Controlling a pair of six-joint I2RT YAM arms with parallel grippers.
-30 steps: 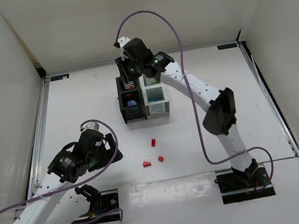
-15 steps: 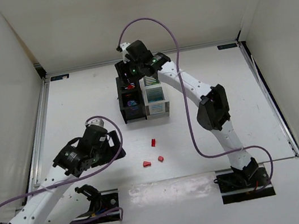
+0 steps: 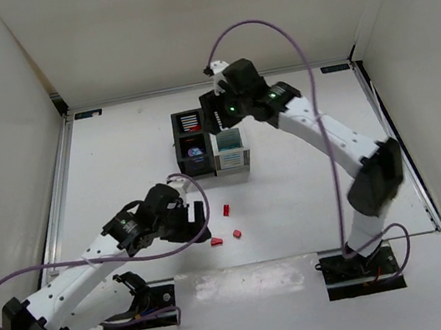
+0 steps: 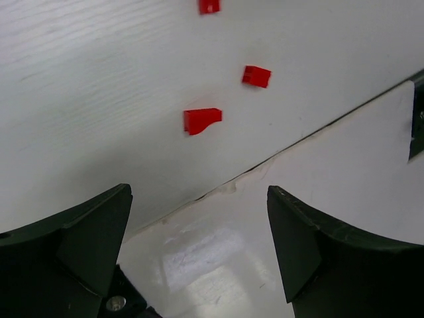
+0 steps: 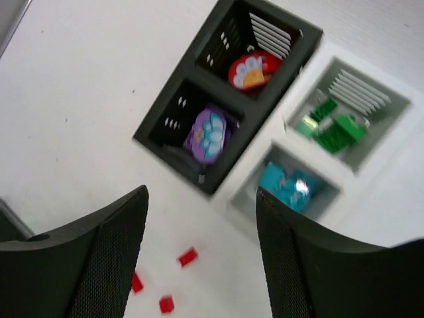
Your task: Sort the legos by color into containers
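In the top external view, the left arm (image 3: pixel 78 278) is being held low and stretched toward the middle of the white table (image 3: pixel 119 165). The left gripper (image 3: pixel 196 221) is sitting just beside three small red plastic lego pieces (image 3: pixel 226 210), which lie at its 3 o'clock. The right arm (image 3: pixel 325 130) is being held arched high. The right gripper (image 3: pixel 215 121) is hanging over the black slatted plastic bin (image 3: pixel 192 148) and the white slatted plastic bin (image 3: pixel 232 159), which touch each other at 12 o'clock from those pieces.

In the left wrist view, the fingers (image 4: pixel 86 232) are being held wide apart and empty, with the red pieces at 12 o'clock.

In the right wrist view, the fingers (image 5: pixel 106 252) are likewise being held spread and empty. A red piece (image 5: pixel 254 69) and a purple piece (image 5: pixel 211 132) are being held by the black bin, and green pieces (image 5: pixel 331 126) and teal pieces (image 5: pixel 285 185) by the white one.
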